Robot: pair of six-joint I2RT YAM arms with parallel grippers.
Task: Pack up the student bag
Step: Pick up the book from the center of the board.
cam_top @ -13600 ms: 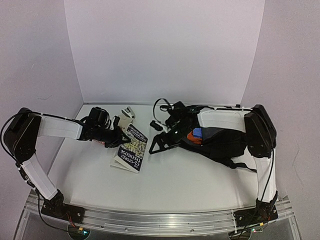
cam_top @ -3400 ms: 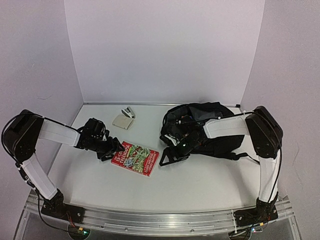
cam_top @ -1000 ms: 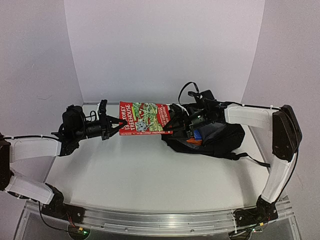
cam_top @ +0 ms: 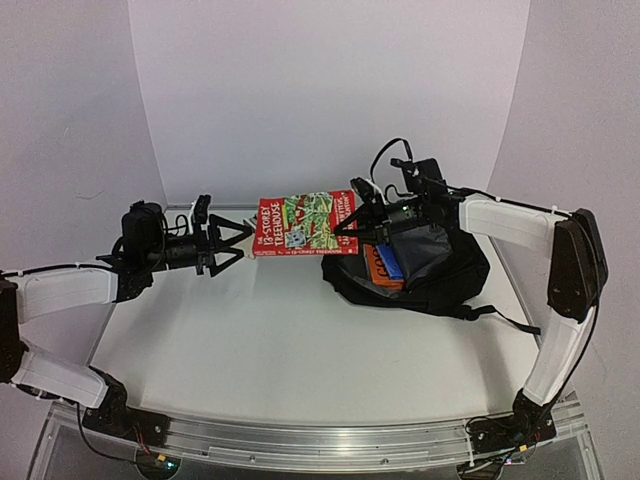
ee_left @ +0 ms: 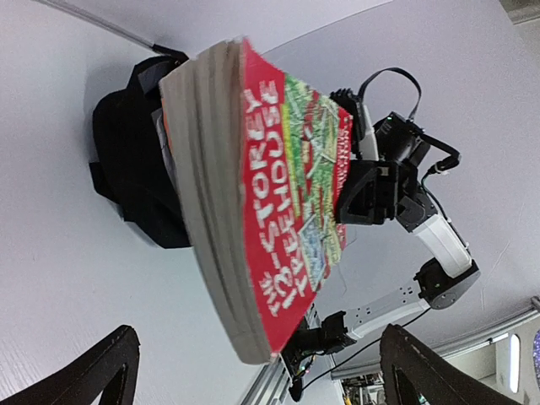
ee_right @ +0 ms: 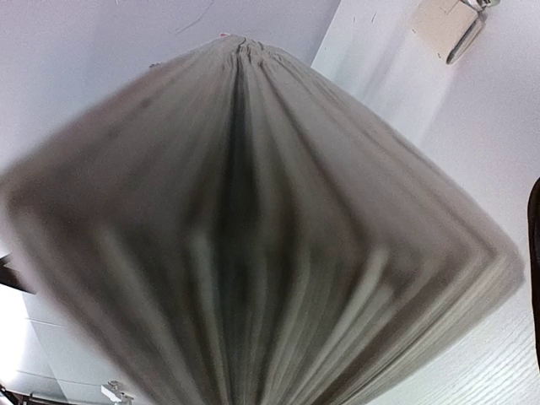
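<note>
A red-covered book (cam_top: 303, 225) hangs in the air above the back of the table, level and lengthwise. My right gripper (cam_top: 353, 222) is shut on its right end, just over the mouth of the student bag (cam_top: 445, 272). The bag is black, lies at the right and gapes toward the left, with an orange and blue item (cam_top: 386, 266) inside. My left gripper (cam_top: 239, 243) stands open just left of the book and apart from it. In the left wrist view the book (ee_left: 278, 211) sits ahead of the wide fingers (ee_left: 114, 363), with the bag (ee_left: 135, 169) behind. Blurred page edges (ee_right: 253, 236) fill the right wrist view.
A small beige block with a stapler on it (ee_right: 445, 24) lies on the table, seen past the book in the right wrist view. White walls close the table at the back and both sides. The bag's straps (cam_top: 490, 312) trail toward the right front.
My left gripper has opened and let go of the book. My right gripper has closed on the book's right end. The book has shifted right and slightly up, toward the bag.
</note>
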